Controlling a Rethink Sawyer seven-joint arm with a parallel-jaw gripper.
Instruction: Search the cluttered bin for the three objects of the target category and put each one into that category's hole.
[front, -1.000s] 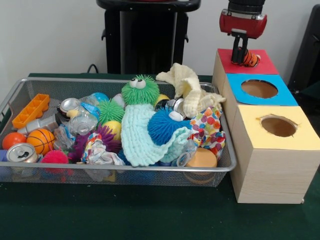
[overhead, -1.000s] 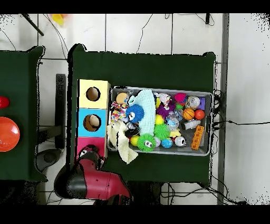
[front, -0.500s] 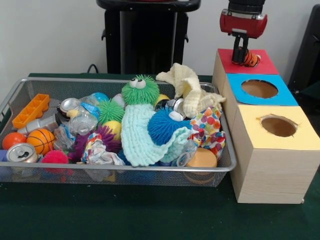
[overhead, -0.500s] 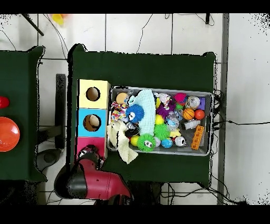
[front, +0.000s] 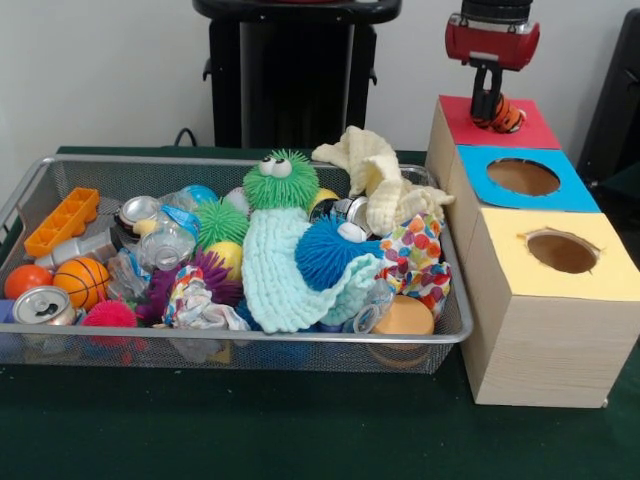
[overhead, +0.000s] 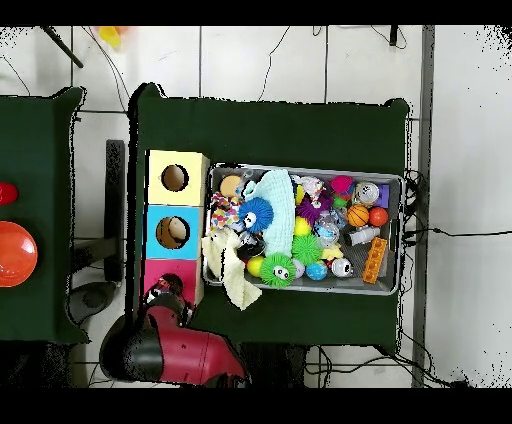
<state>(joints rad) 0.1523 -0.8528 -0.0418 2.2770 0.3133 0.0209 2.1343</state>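
Red-topped box (front: 500, 122) under tool (front: 491, 106) gripping orange striped toy (front: 503, 116); three boxes, one bin (front: 300, 345).

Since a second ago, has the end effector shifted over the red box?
Yes. In the front view the end effector sits slightly higher and further right against the red box top, shut on the orange striped toy.

Blue hole (front: 523, 177) & yellow hole (front: 562, 252) open from above; bin (front: 250, 345) packed w/ clutter.
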